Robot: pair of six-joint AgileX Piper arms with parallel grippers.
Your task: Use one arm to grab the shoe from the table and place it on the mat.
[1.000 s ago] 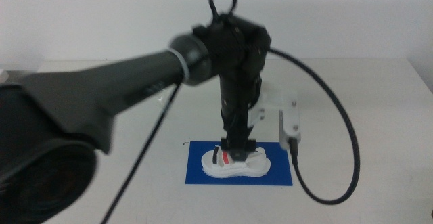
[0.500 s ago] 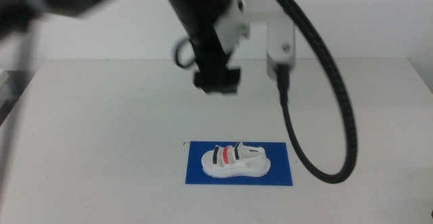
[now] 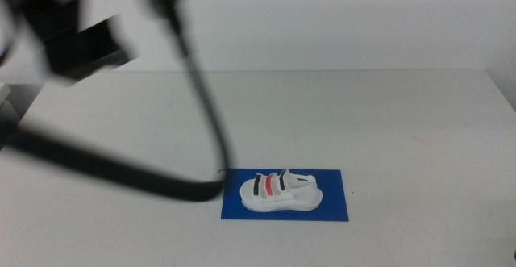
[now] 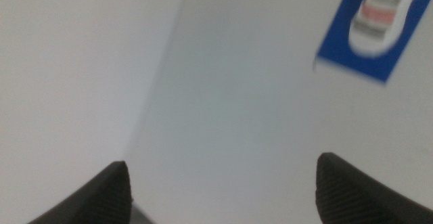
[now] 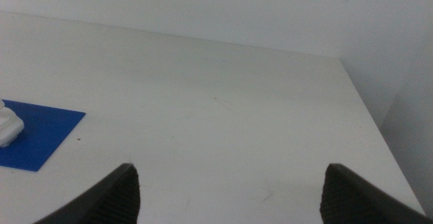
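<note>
Shoe [image 3: 280, 191] and mat [image 3: 339, 206] were together in the middle view. The white shoe, with its two black straps and one red strap, lay flat on the blue mat, near the front of the white counter [image 3: 387, 114]. Nothing touched the shoe. The left arm [image 3: 97, 25] was a big dark blur in the upper left corner, high above the counter and well apart from the shoe. Its black cable [image 3: 201, 122] hung down in a loop, and the low end of the loop showed just beside the mat's left edge.

In the left wrist view, the left tool [image 4: 223, 187] had its two dark jaws spread wide apart with nothing between them. It looked down from high up. The shoe [image 4: 382, 11] on the mat [image 4: 352, 58] was small and blurry, far off in one corner.

In the right wrist view, the right tool [image 5: 230, 190] was also spread wide and empty. It waited low over the counter [image 5: 223, 116], off to the side. One corner of the mat [image 5: 40, 132] and a bit of the white shoe [image 5: 8, 129] showed at the edge.

The job looked done, since the shoe sat on the mat and the tool had let go. I think the only move left was to bring the left arm home to rest, taking care that the cable did not drag across the shoe.
</note>
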